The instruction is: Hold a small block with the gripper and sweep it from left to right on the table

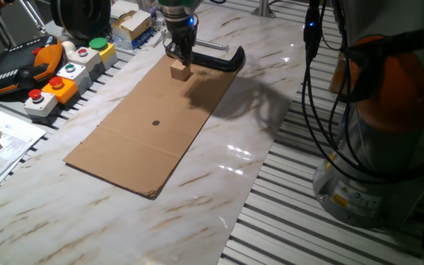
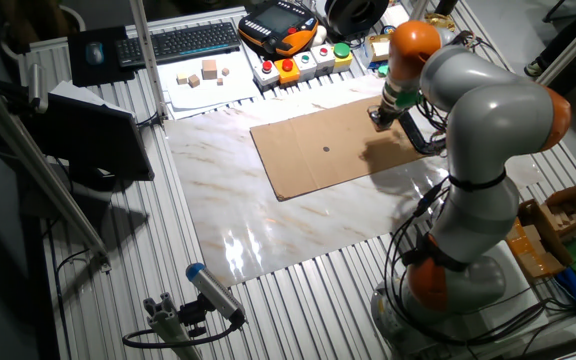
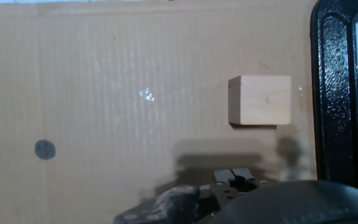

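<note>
block [image 1: 180, 71] sits on the cardboard [image 1: 153, 125] near the clamp [image 1: 219, 59], with the gripper [image 1: 179, 56] just above it, fingers apparently together and gripping nothing, so by my judgement neither the grasp nor the sweep across the table [image 1: 219, 177] is done.

cardboard sheet [image 1: 149, 125] (one dark dot [image 1: 155, 122]), black C-clamp [image 1: 219, 59], button boxes [image 1: 68, 73]

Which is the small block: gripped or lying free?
Lying free. In the hand view the small block sits flat on the cardboard sheet, apart from the gripper, whose fingertips meet with nothing between.
</note>
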`<state>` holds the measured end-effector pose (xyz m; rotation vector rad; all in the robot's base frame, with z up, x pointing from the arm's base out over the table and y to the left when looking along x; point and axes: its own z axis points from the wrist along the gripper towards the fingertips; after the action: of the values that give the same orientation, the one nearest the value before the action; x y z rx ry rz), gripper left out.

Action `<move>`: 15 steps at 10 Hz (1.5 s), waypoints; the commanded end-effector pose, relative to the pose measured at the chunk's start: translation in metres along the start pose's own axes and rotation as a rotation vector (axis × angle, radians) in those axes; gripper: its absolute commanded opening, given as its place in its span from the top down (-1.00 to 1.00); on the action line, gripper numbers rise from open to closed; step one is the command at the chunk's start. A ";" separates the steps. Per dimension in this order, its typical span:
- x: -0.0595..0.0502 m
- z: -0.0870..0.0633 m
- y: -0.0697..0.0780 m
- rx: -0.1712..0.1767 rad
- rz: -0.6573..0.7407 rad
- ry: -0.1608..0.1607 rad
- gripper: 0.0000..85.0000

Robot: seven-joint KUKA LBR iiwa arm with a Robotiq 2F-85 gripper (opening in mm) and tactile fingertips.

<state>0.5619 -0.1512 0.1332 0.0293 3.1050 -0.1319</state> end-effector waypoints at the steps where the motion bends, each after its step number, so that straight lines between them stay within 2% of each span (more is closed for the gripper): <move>1: -0.003 0.002 -0.006 0.004 -0.010 0.001 0.98; 2: -0.006 0.006 -0.011 0.002 -0.018 0.003 0.98; 5: -0.016 0.012 -0.027 -0.056 -0.022 0.011 0.98; 6: -0.018 0.013 -0.030 -0.061 -0.019 0.012 0.98; 10: -0.028 0.026 -0.036 -0.056 -0.050 0.000 0.98; 12: -0.032 0.028 -0.038 -0.068 -0.048 0.003 0.98; 15: -0.037 0.030 -0.038 -0.055 -0.044 0.009 0.98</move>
<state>0.5994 -0.1930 0.1074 -0.0388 3.1180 -0.0487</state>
